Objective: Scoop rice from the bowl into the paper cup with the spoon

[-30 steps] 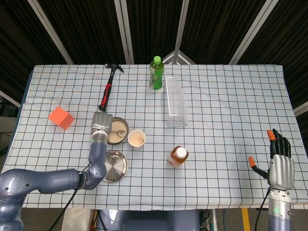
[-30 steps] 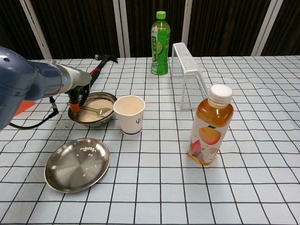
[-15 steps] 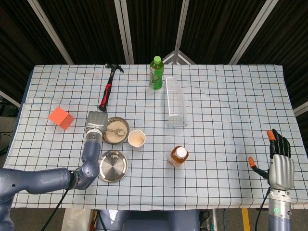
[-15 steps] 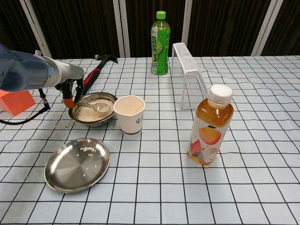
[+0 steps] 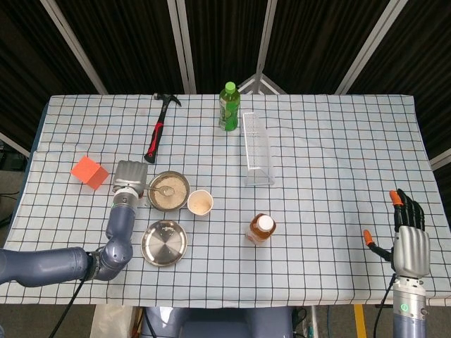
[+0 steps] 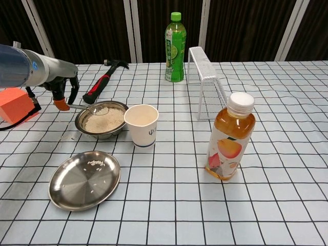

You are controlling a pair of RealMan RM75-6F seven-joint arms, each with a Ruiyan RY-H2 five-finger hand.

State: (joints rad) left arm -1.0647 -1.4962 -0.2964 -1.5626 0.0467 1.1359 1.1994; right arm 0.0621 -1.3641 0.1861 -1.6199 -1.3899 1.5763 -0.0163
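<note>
The left hand [image 6: 62, 93] grips the spoon [image 6: 92, 108] (handle end); its long axis points toward 3 o'clock, the scoop end over the bowl [image 6: 101, 121], paper cup [image 6: 141, 124] beyond.

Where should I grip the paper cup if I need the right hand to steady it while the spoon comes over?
Grip the paper cup around its lower wall, coming in from its right side. It stands upright with an open mouth, the bowl sits close on its left, and the left hand holds the spoon there, so keep the rim clear.
</note>
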